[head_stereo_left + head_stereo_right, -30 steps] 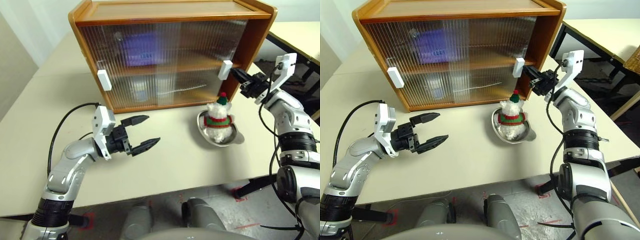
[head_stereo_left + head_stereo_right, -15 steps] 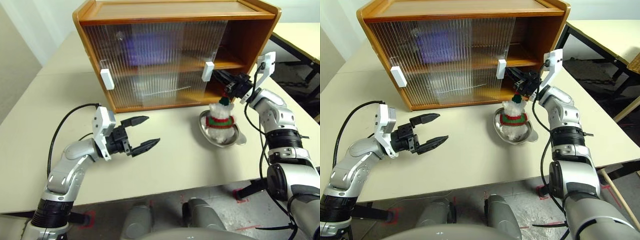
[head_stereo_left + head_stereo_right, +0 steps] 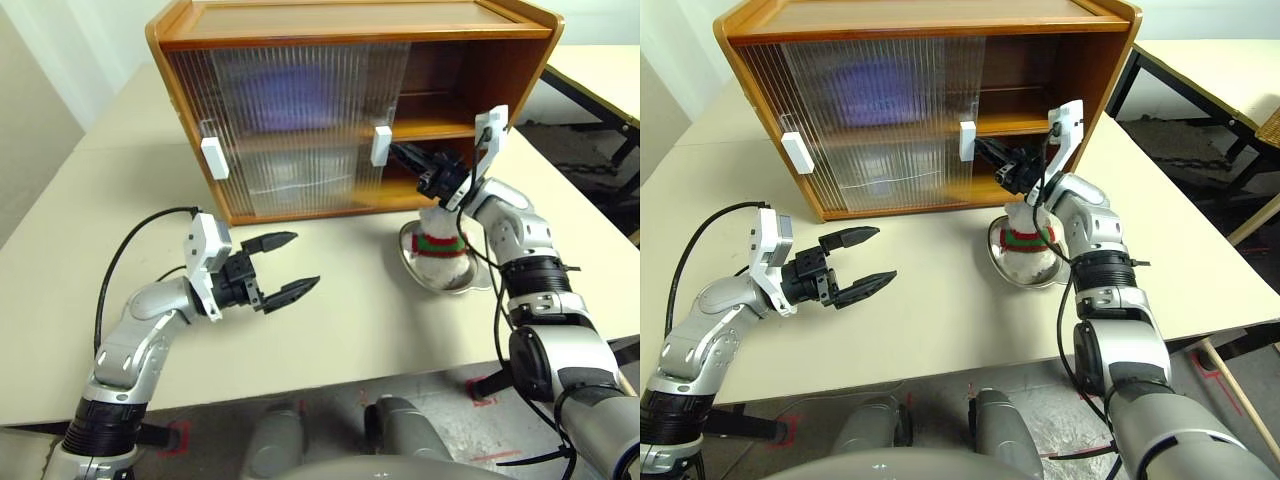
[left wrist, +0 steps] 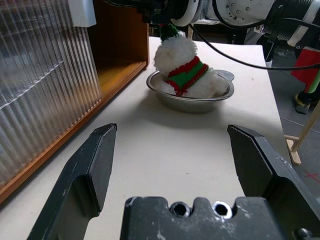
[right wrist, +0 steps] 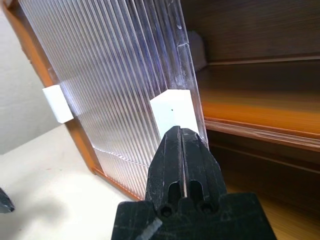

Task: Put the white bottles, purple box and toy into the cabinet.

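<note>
Head views: the cabinet (image 3: 350, 30) stands on the table (image 3: 330, 320); its right sliding door (image 3: 310, 130) is pushed part way left, so the right side stands open. The right gripper (image 3: 405, 155), fingers pressed together and empty, has its tip at the white handle (image 3: 381, 146) on that door's edge. The toy (image 3: 440, 240) sits in a steel dish (image 3: 450, 275) on the table just in front of the open side, under the right forearm. A purple blur behind the ribbed doors on the upper shelf is likely the purple box (image 3: 285, 95); the bottles can't be made out through the doors. The left gripper (image 3: 282, 266) hangs over the table, jaws wide, holding nothing.

Left wrist view: wide-spread fingers (image 4: 90, 170), nothing between them; the toy in its dish is well ahead, beside the cabinet's open lower corner.

Right wrist view: the closed fingertips (image 5: 181, 145) sit right against the handle's lower edge; whether they actually touch is hard to tell. Open shelf and lower bay show beyond the door edge.

Step in hand, as judged: sliding the door open for the toy. To do it well, the tip should stay flat on the handle's side face, pushing straight along the track without lifting or twisting, or it may slip off. The gap probably needs to be wider than the toy. The forearm should stay clear of the dish.
</note>
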